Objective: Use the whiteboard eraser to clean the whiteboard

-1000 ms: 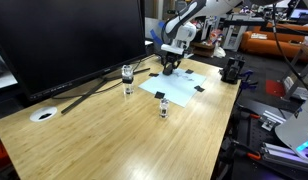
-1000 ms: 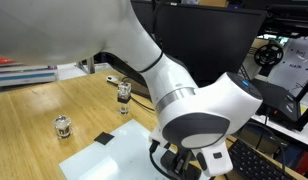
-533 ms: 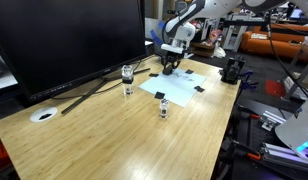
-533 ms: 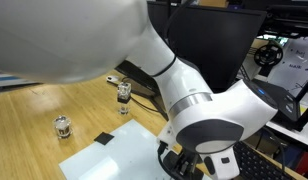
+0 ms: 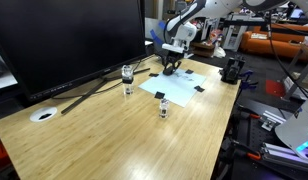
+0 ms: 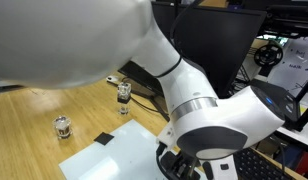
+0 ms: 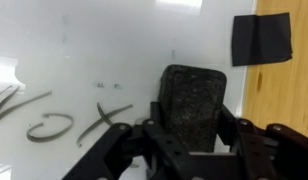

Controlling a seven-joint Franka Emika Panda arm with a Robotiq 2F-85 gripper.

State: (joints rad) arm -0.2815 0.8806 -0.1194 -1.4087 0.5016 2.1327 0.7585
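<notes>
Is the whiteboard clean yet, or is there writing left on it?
Not clean. The wrist view shows gray handwritten strokes on the whiteboard, left of the whiteboard eraser.

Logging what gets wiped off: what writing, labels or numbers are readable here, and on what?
"vox": dark handwriting on the whiteboard, wrist view; a stroke to its left is cut off.
Faint small marks above it: unreadable.
Monitor, glass jars: no readable text.

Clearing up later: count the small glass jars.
3, probably: a lone jar beside the whiteboard; an upper jar seemingly stacked on a lower jar near the monitor. The arm may hide others.
</notes>
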